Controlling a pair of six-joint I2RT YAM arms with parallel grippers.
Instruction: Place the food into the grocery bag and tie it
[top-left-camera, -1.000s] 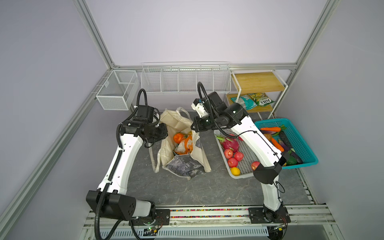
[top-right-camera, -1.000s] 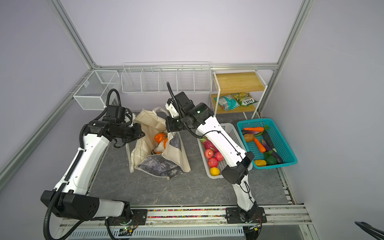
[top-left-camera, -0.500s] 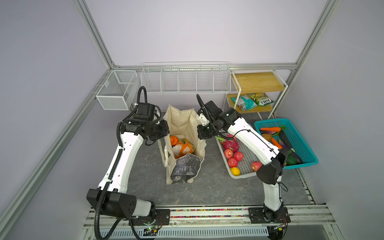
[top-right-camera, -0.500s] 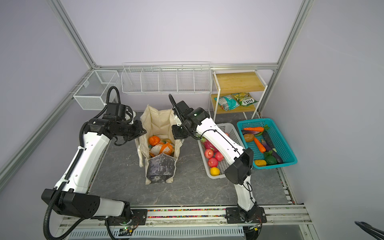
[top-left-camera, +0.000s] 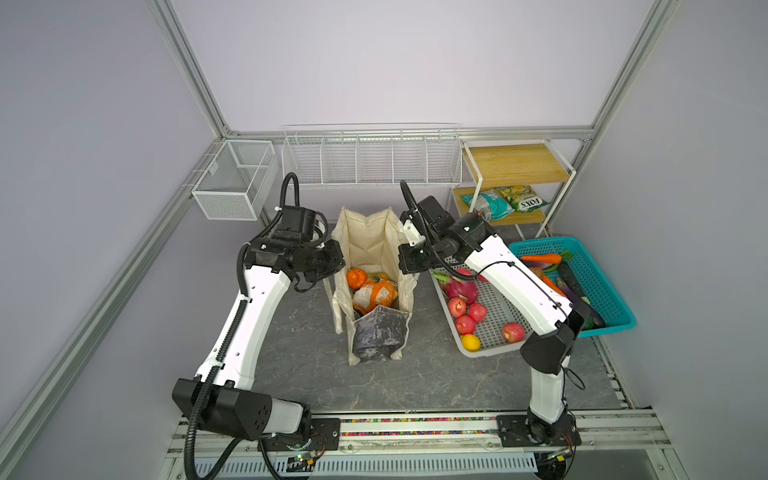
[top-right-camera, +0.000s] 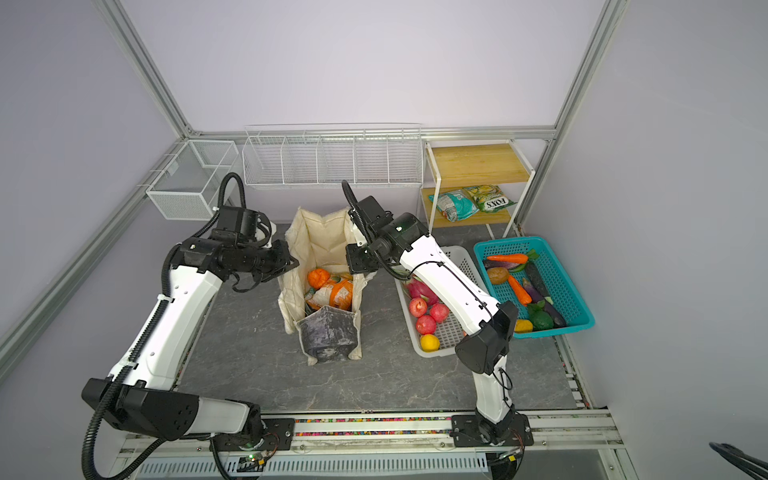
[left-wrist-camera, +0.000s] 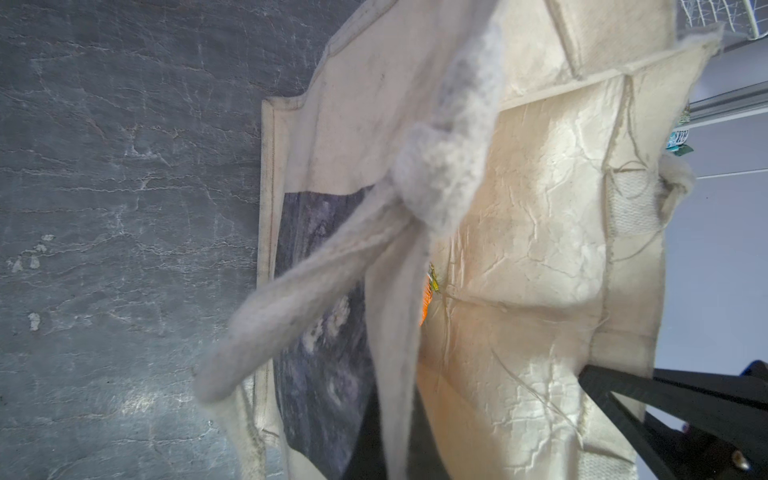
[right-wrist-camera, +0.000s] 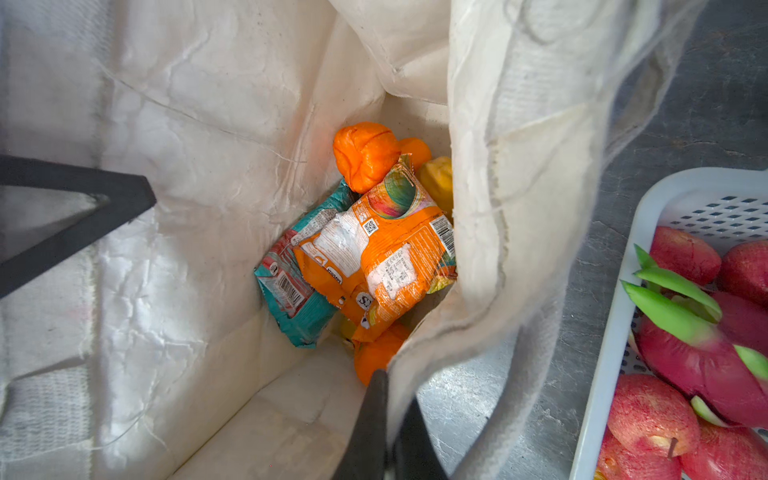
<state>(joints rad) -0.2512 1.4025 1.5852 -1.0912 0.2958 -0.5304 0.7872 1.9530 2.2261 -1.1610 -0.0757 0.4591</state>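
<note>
Bag (top-left-camera: 370, 245), frame centre, pinched at opposite rims by left gripper (top-left-camera: 336, 266) and right gripper (right-wrist-camera: 382, 386), both clamped tight; packets (right-wrist-camera: 374, 257) inside; next, probably gather straps (left-wrist-camera: 299, 307) and tie.

At my 12 o'clock: grocery bag (top-left-camera: 370, 245), snack packets (right-wrist-camera: 382, 257) in it; left gripper (top-left-camera: 333, 267) at its 9, right gripper (top-left-camera: 409, 271) at 3, fruit basket (top-left-camera: 495, 306) beyond

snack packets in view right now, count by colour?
Teal: 2 (bagged teal packet, shelf teal packet)
Orange: 1 (orange packet, in the grocery bag)
Green: 1 (green packet, on the shelf)
Total: 4 visible
</note>
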